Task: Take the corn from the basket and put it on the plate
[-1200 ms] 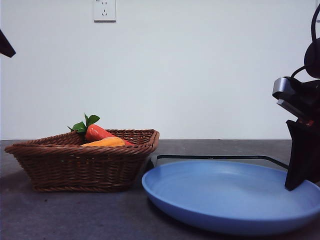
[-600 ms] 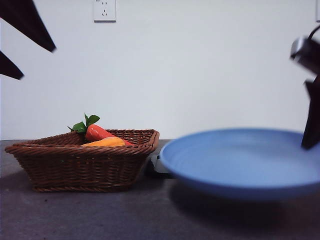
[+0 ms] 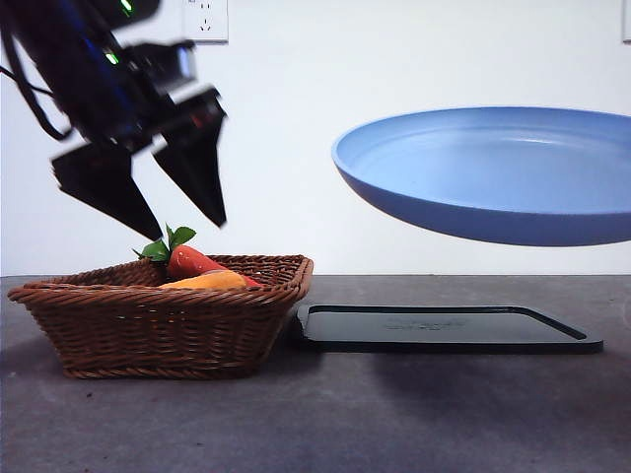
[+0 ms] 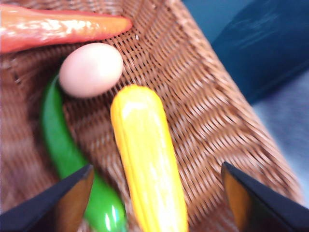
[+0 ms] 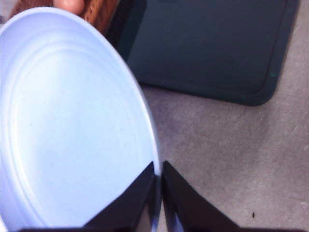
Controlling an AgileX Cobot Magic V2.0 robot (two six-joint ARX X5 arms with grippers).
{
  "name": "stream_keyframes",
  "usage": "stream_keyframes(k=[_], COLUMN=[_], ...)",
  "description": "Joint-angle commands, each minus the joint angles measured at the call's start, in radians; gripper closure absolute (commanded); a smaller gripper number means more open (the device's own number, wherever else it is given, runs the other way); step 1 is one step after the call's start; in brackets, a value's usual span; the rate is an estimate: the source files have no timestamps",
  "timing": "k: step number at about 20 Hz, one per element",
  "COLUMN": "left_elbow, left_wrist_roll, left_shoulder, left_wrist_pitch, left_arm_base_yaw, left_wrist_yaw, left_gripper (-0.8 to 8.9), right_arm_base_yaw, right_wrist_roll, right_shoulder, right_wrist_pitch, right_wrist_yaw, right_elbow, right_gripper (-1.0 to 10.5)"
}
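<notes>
**Ana:** Corn (image 4: pixel 147 159) lies on the floor of the basket (image 3: pixel 158 320), untouched. It is a yellow cob running lengthwise down the middle of the left wrist view.

**Ben:** What else is in the basket?

**Ana:** A pinkish egg (image 4: pixel 91 69) sits at about eleven o'clock from the cob's blunt end, just beside it. A green pepper (image 4: pixel 72 164) curves along the cob's nine o'clock side. An orange-red carrot (image 4: pixel 63 28) lies across the far end, past the egg.

**Ben:** Where are the grippers?

**Ana:** The left gripper (image 3: pixel 163 202) hangs above the basket, jaws spread wide, one black tip to each side of the cob but clear of it. The right gripper (image 5: pixel 158 193) has its jaws pinched narrow on the rim of the blue plate (image 3: pixel 493 172). The plate floats in the air, above a flat black tray (image 3: pixel 444 328) on the grey table (image 3: pixel 325 424). The plate is empty.

**Ben:** Which step is this?

**Ana:** I judge it the reach for the corn. Next, the left gripper would need to drop straight down so its jaws straddle the cob, avoiding the egg and pepper, then close.
</notes>
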Motion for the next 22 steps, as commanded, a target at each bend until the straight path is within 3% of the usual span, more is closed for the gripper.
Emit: stream_keyframes(k=[1,10,15,22], left_elbow=[0.068,0.112,0.112,0.142], left_wrist_roll=[0.033,0.061,0.06,0.021], left_shoulder=[0.097,0.278,0.282,0.279], left_wrist_pitch=[0.005,0.042,0.051,0.027], left_arm_base_yaw=[-0.018,-0.04,-0.052,-0.052], left_wrist_yaw=[-0.022,-0.072,-0.072,-0.045], left_gripper=[3.85,3.9,5.58,5.95], right_arm_base_yaw=[-0.001,-0.001,-0.001,-0.001], right_wrist_roll=[0.023,0.031,0.033,0.061], right_shoulder=[0.0,0.0,0.0,0.012], right_wrist_pitch=[0.006,0.019,0.029,0.029], right_wrist_yaw=[-0.009,-0.009,-0.009,0.01], right_elbow=[0.017,0.017,0.017,0.017], right_gripper=[9.5,9.5,9.5,9.5])
